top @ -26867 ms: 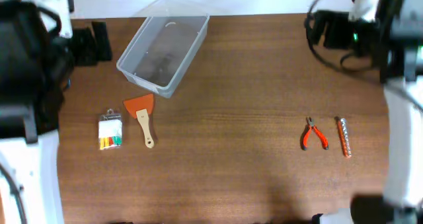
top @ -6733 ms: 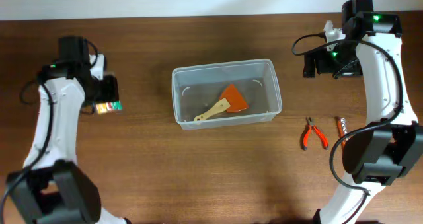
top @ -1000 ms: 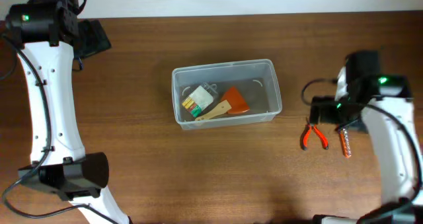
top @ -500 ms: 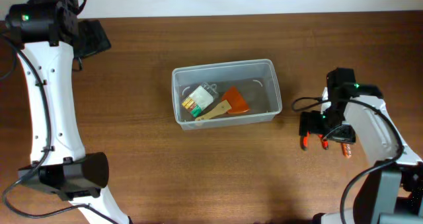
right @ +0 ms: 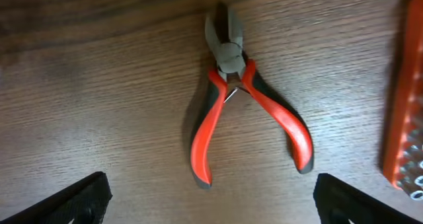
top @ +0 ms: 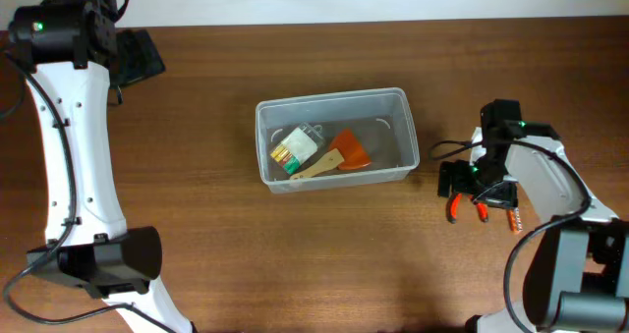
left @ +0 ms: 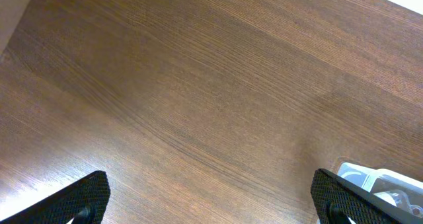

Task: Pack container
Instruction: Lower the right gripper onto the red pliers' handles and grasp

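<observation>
Right tool: spread wide, holding nothing, pliers just ahead of it.
Left tool: spread wide, holding nothing, over table.
Container: well apart from both tools.

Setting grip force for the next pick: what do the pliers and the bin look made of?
Pliers: dull grey head, apparently bare metal; the red-and-black handles look like rubbery plastic sleeves, slightly shiny. Bin: cloudy grey plastic by the look; its contents show through the open top.
</observation>
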`<state>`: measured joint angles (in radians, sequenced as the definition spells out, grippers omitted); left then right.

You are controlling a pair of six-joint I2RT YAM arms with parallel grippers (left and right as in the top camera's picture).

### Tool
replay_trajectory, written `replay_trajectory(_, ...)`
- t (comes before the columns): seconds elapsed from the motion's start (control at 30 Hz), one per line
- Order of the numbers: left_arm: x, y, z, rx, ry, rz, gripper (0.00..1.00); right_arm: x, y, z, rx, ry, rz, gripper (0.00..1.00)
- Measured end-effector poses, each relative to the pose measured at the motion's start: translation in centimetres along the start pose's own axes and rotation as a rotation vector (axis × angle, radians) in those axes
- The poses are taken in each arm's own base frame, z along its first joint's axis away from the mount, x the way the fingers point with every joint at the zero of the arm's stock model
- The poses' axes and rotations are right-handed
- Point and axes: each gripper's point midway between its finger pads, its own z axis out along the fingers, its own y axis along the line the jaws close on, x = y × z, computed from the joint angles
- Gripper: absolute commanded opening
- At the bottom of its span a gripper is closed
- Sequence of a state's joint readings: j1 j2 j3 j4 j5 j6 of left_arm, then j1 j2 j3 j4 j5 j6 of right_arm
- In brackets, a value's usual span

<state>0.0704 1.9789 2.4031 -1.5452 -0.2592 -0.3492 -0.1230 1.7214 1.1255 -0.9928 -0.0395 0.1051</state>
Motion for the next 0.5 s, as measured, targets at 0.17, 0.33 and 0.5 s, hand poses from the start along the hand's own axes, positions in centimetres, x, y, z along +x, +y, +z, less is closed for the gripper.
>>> replay_trajectory(0.17, 0.0, 0.0, 0.0, 0.000, 0.000, 0.000, 0.99, 0.3, 0.0, 1.1, 0.000, 0.041, 0.002, 0.98)
replay_trajectory(0.33, 0.0, 0.0, 0.0, 0.000, 0.000, 0.000, 0.99, 0.5, 0.0, 2.7, 0.002, 0.087, 0.004, 0.99)
replay_trajectory(0.5, 0.0, 0.0, 0.0, 0.000, 0.000, 0.000, 0.99, 0.3, -0.1, 3.0, 0.003, 0.087, 0.005, 0.99)
